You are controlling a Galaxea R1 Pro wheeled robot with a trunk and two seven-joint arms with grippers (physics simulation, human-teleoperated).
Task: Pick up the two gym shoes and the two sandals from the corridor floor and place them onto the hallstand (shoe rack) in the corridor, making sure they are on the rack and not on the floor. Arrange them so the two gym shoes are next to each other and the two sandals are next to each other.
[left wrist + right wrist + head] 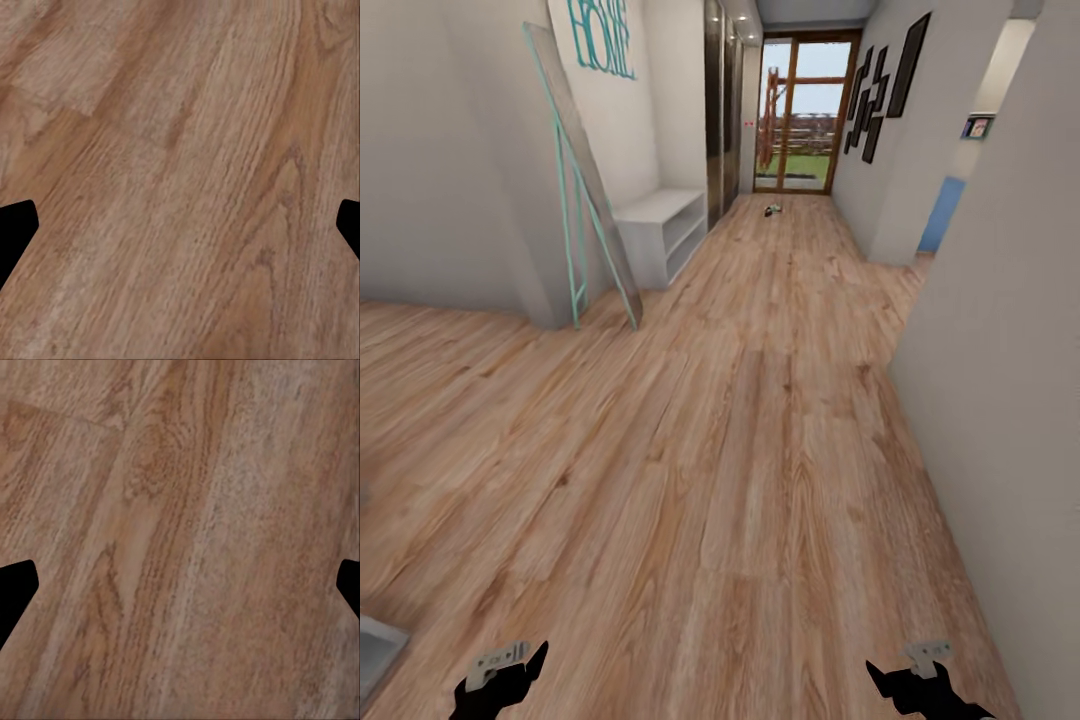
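Shoes far down corridor, well beyond both tools.

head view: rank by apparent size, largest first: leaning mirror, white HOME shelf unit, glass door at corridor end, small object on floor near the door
1. Leaning mirror, though it is nearest the camera.
2. and 3. Glass door and white shelf unit: in that order; the door is far off.
4. Small object on the floor, too small to identify.

Home corridor, wood plank floor, glazed door, "HOME" lettering
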